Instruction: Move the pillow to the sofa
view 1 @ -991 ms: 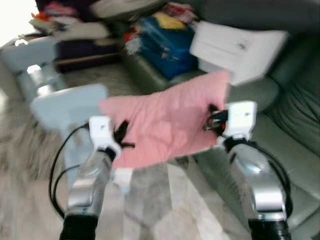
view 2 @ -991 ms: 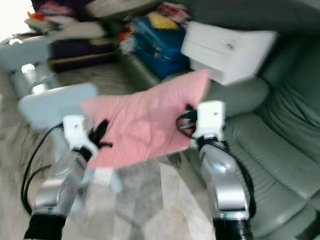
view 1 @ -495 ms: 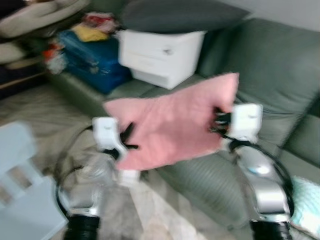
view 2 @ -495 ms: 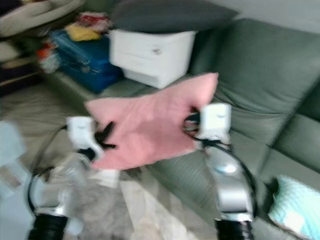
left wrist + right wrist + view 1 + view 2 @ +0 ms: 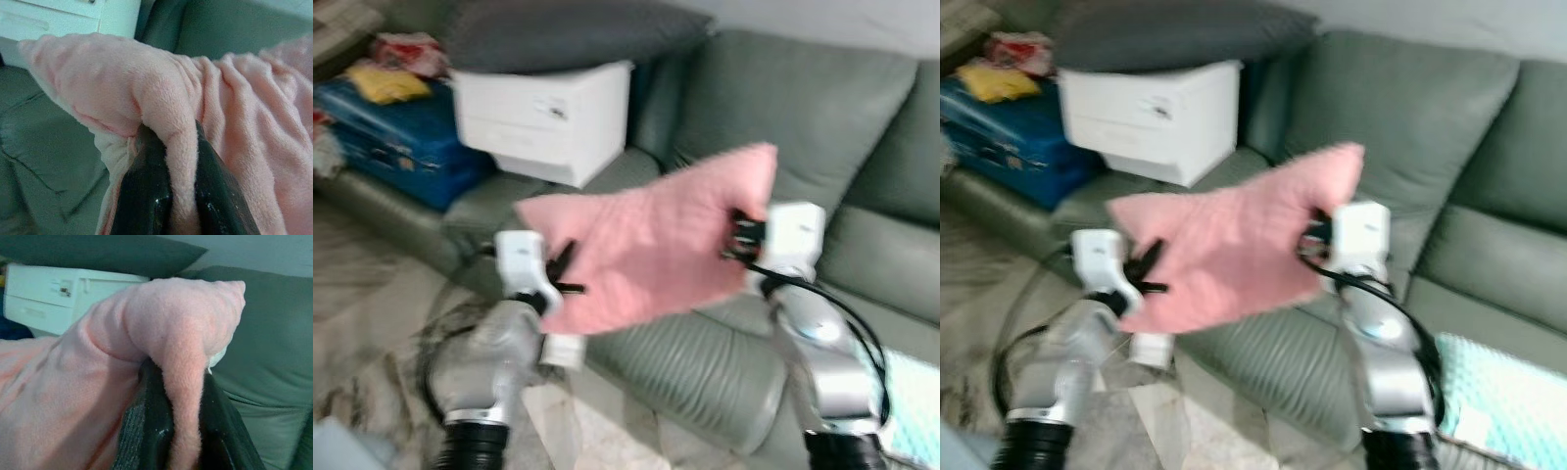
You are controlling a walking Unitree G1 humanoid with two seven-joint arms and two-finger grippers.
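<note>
Item: pink pillow (image 5: 651, 240), fleece cover, limp. Carried in the air between both arms, stretched sideways, above the front edge of the green sofa (image 5: 822, 137), not yet resting on it.

Left gripper (image 5: 558, 276): jaws closed tight on a fold at the pillow's left end; the left wrist view shows fleece pinched between the two black fingers (image 5: 146, 196).

Right gripper (image 5: 741, 235): jaws likewise clamped on the right end, fabric bulging over the fingers (image 5: 146, 431) in the right wrist view.

Change noted: a second ago the view held a pale blue stool, the floor and the sofa's cluttered end; now the seat and backrest lie straight ahead. The camera has swung round; the hold on the pillow looks unchanged. Judgement: approach nearly done, lowering and release remain.

Edges and room: white box (image 5: 543, 117) with a dark grey cushion (image 5: 568, 34) on top occupies the sofa's left part, a blue bag (image 5: 386, 122) beyond it. A pale teal cushion (image 5: 1503, 401) lies at the right. The seat between them looks open, the likeliest landing place. Marbled floor (image 5: 372, 323) below left.
</note>
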